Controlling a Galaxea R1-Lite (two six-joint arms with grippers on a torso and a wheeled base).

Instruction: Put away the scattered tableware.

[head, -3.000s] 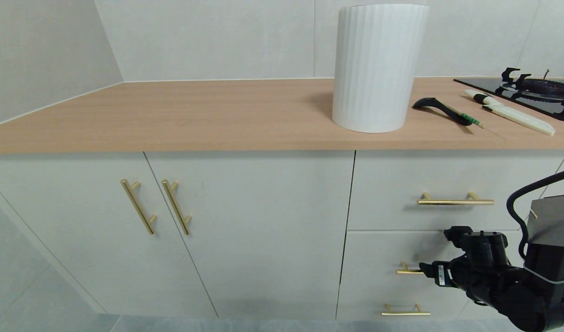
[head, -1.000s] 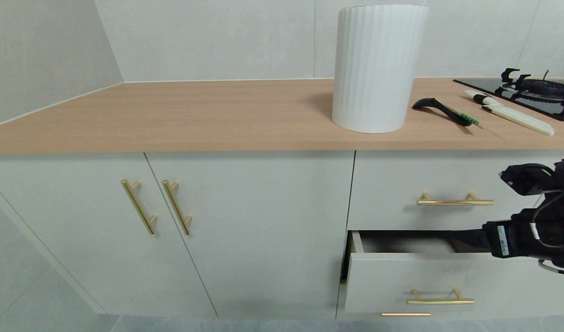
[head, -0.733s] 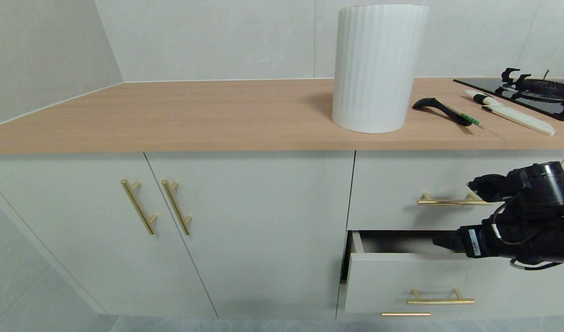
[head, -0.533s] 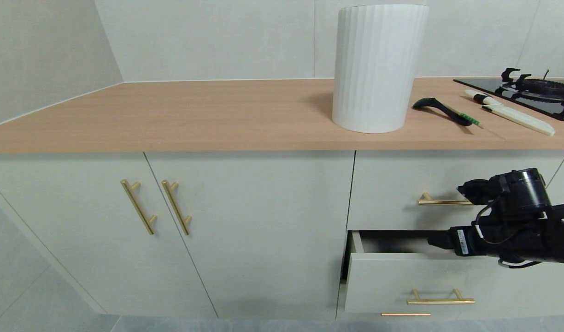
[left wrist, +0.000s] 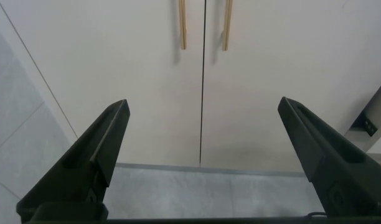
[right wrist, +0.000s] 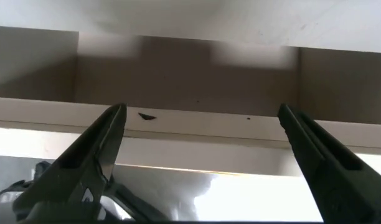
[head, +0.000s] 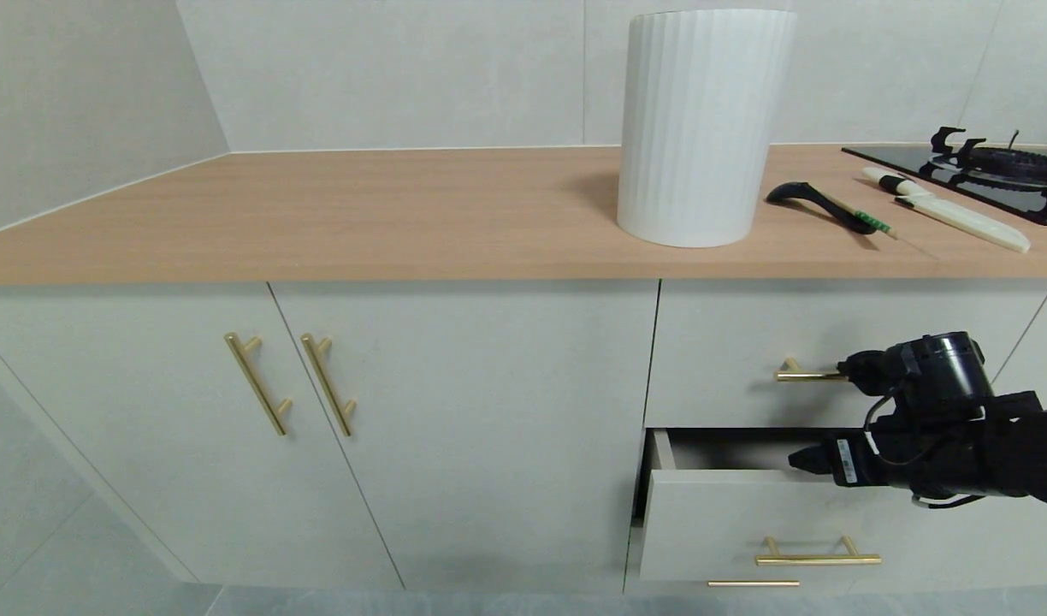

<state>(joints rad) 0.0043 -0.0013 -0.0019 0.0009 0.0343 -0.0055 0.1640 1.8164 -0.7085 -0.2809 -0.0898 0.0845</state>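
A light wooden table (head: 361, 214) runs above pale grey cabinets, and on it stands a tall white ribbed cylindrical container (head: 699, 128). The scattered tableware all lies on the table at about 3 o'clock from that container. Nearest is a black plastic ladle (head: 819, 204), touching a thin green-handled utensil (head: 874, 224). Just beyond them is a cream-white knife with a black band (head: 951, 212), beside the black gas hob (head: 1002, 167). At about 5 o'clock from the container, the pale grey middle drawer with a brass bar handle (head: 729, 522) stands partly open. The right tool (head: 823, 415) hangs in front of the drawer's opening, released, its fingers spread wide with nothing between them. The left tool (left wrist: 200, 155) is also released and holds nothing. It faces the pale double cabinet doors with upright brass handles (left wrist: 203, 74), just above the grey floor (left wrist: 209, 186).
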